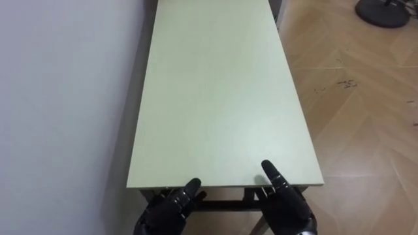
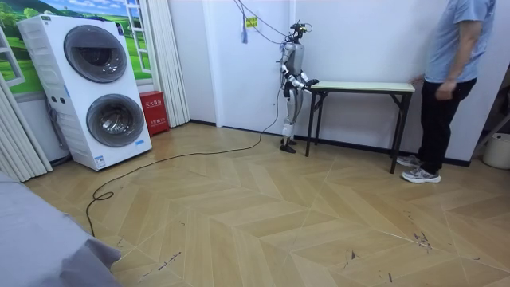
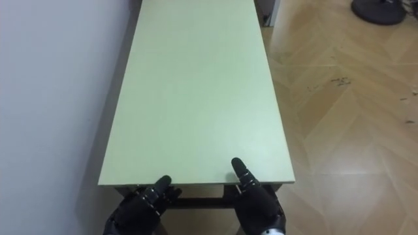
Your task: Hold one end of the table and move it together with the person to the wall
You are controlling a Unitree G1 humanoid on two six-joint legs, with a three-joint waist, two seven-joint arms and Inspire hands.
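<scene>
Directly ahead, from the robot's head: long, narrow table [image 1: 215, 98] with pale green top and dark frame, running away from the camera, its left long side close along a white wall [image 1: 59, 98]. Herringbone wood floor [image 1: 366, 130] to the right, with a dark round base [image 1: 382, 12] at the far right corner.

Left hand [image 1: 163, 210] and right hand [image 1: 287, 205], both black, at the near short edge, just below the tabletop. Upper tip of the right hand over the edge and raised above the top; tip of the left hand just meeting the edge. Grip of either hand: cannot tell, the rest tucked beneath the edge.

From across the room: robot upright at the table's end on the room view's left, arms forward. Person [image 2: 450, 80] in blue top and dark trousers at the opposite end, one hand at that end of the tabletop. Table level, legs on the floor. Two stacked white front-loading machines [image 2: 103, 88] well apart on the room view's left, small red box [image 2: 153, 112] beside them.
</scene>
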